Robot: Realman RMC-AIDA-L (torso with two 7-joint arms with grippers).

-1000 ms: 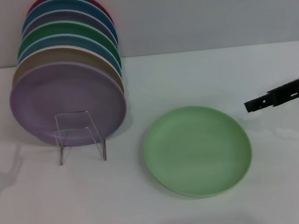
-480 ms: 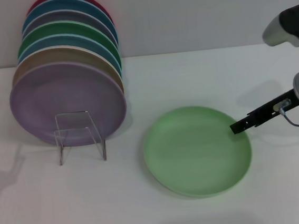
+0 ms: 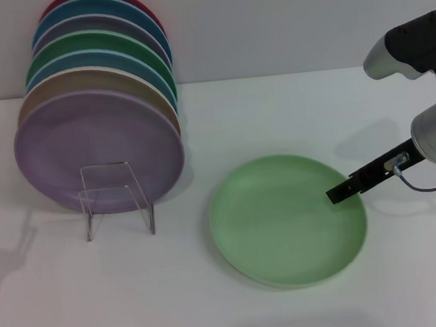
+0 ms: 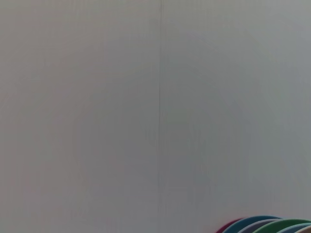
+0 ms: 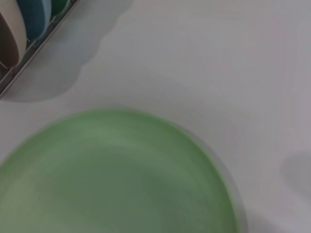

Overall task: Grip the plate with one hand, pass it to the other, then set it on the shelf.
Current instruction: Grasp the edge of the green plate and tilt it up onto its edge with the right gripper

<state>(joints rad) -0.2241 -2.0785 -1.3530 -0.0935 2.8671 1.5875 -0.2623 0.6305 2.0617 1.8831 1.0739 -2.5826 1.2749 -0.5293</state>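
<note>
The pale mint-green plate (image 3: 287, 218) lies flat on the white table, right of centre. It fills the lower part of the right wrist view (image 5: 112, 179). My right gripper (image 3: 342, 192) reaches in from the right, and its dark tip is over the plate's right rim. I cannot tell if it touches the plate. The shelf (image 3: 117, 198), a metal wire rack, holds the plate row at the left. My left gripper is out of view.
A row of upright coloured plates (image 3: 98, 121) stands in the stand at the back left, lilac plate in front. Its plates (image 5: 29, 24) also show in the right wrist view. The left wrist view shows a grey wall and plate tops (image 4: 265, 225).
My right arm has moved in from the right edge toward the left, bringing its tip from beside the plate to over the plate's right rim. The plate and stand have not moved.
</note>
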